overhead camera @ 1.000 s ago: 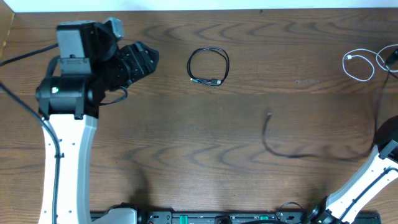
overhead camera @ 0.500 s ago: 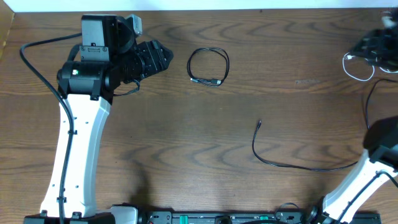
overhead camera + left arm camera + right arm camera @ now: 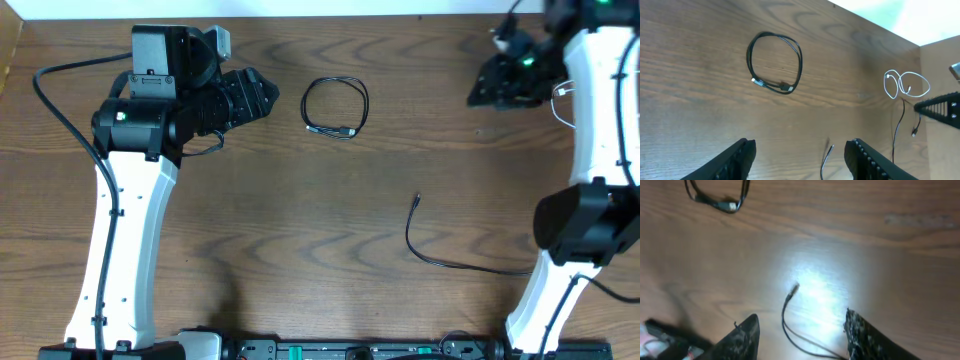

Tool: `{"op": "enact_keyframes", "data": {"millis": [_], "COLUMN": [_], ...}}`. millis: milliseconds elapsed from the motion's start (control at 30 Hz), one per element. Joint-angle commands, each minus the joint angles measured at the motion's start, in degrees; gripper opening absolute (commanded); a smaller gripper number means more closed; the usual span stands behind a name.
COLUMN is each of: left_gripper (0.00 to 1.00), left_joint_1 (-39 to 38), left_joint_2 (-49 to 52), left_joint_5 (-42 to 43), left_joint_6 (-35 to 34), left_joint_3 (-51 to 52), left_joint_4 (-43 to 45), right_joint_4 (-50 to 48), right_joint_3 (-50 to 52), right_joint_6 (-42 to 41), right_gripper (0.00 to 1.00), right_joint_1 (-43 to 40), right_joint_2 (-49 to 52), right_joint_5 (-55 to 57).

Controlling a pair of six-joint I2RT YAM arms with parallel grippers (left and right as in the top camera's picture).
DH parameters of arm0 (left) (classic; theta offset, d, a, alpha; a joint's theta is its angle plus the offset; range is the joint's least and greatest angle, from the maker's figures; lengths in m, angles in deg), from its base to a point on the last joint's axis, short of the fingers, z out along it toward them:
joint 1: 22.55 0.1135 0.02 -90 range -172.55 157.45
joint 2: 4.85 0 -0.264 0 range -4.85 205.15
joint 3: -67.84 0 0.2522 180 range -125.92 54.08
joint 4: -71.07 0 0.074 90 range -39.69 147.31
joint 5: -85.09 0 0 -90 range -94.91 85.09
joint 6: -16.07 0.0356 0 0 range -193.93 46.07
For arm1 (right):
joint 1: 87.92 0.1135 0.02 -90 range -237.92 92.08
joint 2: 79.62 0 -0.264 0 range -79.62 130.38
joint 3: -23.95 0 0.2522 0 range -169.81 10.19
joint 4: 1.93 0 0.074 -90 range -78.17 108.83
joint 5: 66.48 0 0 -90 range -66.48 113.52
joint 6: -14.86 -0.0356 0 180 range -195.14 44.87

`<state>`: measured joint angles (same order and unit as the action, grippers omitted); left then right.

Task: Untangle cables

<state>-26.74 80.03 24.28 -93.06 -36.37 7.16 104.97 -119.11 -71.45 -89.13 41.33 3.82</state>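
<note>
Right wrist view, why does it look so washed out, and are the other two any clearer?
Right wrist: soft blur, plus a bright glare patch on the table beside the loose black cable. Left wrist: sharp, coiled black cable crisp, top right corner blown out. Overhead: even light, no glare.

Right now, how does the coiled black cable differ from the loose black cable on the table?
The coiled black cable forms a closed round loop; the loose black cable lies open in a long curve. The coiled one sits nearer the left arm, while the loose one runs toward the right arm. Both are thin, black and lie on the table.
</note>
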Motion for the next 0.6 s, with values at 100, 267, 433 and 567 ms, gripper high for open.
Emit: {"op": "enact_keyframes", "data": {"millis": [100,267,433,567], "left_gripper": [0.62,0.62,0.62,0.62], "left_joint_1": [-0.02,-0.02,-0.02,-0.02], "left_joint_2": [-0.02,0.00,0.00,0.00], "left_joint_5": [-0.39,-0.39,-0.39,-0.37], "left_joint_6": [1.55,1.53,1.53,1.53], "left_joint_3": [0.39,0.39,0.39,0.39], "left_joint_4": [-0.17,0.07,0.02,0.00], "right_joint_4": [-13.97,-26.36,-35.17,-40.17], "right_joint_3": [24.63,42.49,55.30,61.31], "right_joint_6": [-9.73,-18.64,-25.49,-30.82], "right_gripper": [0.52,0.42,0.33,0.33], "right_joint_1": [8.33,12.41,18.91,22.77], "right_joint_2": [-13.77,-19.34,-19.26,-19.26], "right_joint_5": [3.98,2.82,2.89,6.16]}}
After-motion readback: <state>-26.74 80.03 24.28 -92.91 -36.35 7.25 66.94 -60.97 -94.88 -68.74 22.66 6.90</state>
